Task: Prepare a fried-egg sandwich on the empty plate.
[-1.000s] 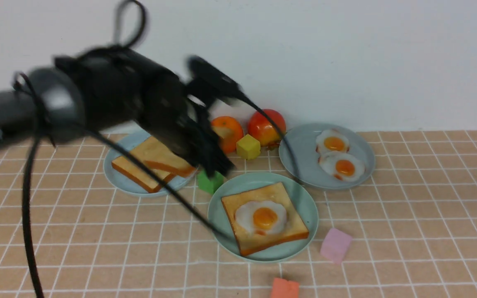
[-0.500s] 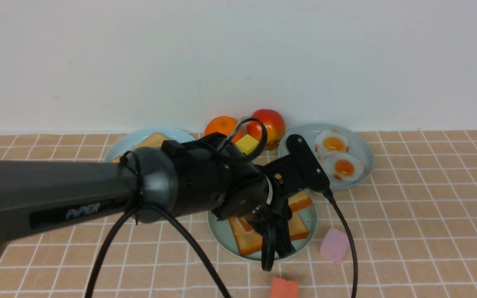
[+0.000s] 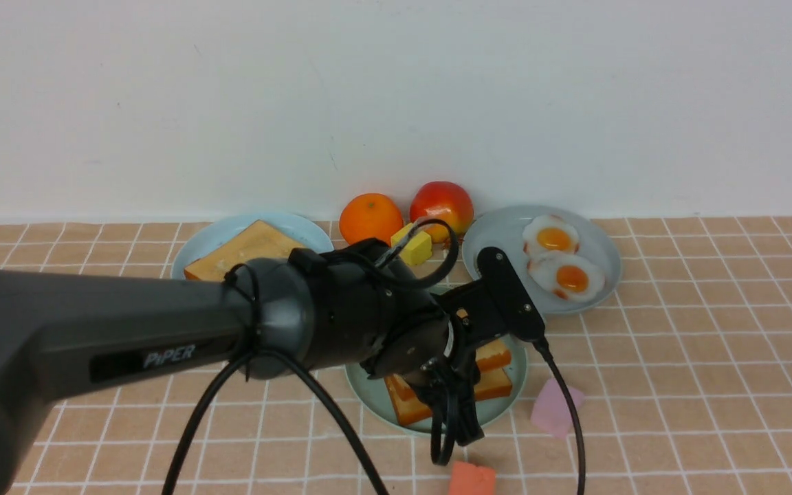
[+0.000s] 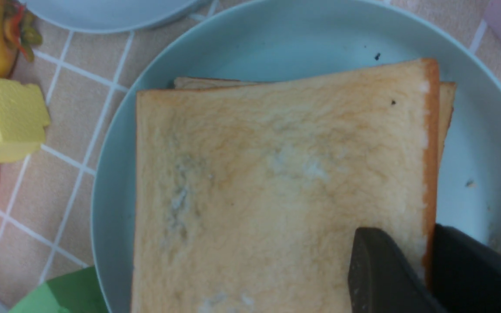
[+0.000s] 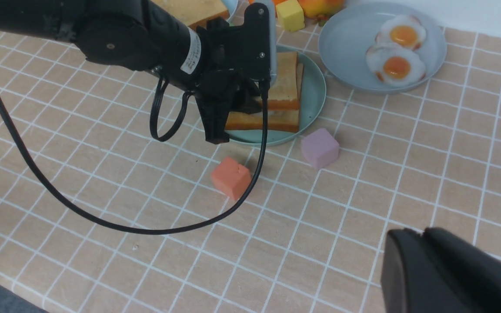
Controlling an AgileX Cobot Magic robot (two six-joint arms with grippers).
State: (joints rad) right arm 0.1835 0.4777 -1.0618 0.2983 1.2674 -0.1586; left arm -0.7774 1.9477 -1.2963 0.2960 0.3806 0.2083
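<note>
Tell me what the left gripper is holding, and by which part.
The left gripper holds the top toast slice, its jaws pinching the crust edge near the middle of one side.

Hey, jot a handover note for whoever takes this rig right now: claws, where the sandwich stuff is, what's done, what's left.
Left claw: shut on the edge of the top toast slice, set over the bottom slice on the mint-green plate.
Right claw: shut, empty, away from the plate.
Done: both slices stacked; no egg shows between them.
Left: open the left claw, pull back, confirm the egg.
</note>
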